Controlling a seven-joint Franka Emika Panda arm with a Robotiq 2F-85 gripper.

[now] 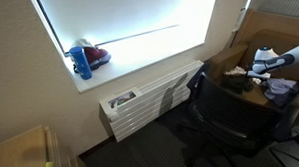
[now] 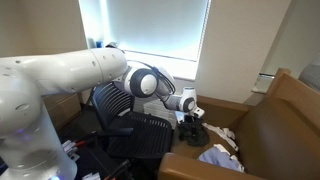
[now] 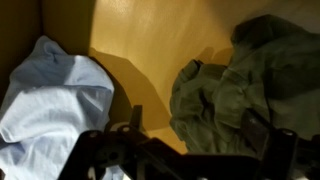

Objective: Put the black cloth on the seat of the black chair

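By the bright window (image 1: pixel 127 24), a tan wooden armchair (image 3: pixel 150 50) carries a crumpled black cloth (image 3: pixel 250 85) and a pale blue cloth (image 3: pixel 50 95). The end effector (image 3: pixel 200 140) hangs released above them, near the black mesh chair (image 2: pixel 135 125).

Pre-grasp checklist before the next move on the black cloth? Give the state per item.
1. Dark cloth in wrist view: ok, fills the right side.
2. Gripper open and holding nothing: ok, fingers look spread.
3. Gripper centred over the dark cloth: not yet, it is off to the cloth's left.
4. Light blue cloth clear of the dark cloth: ok, bare brown surface between them.
5. Black chair close to the arm: ok.
6. Chair seat free: ok, looks empty in the second exterior view.
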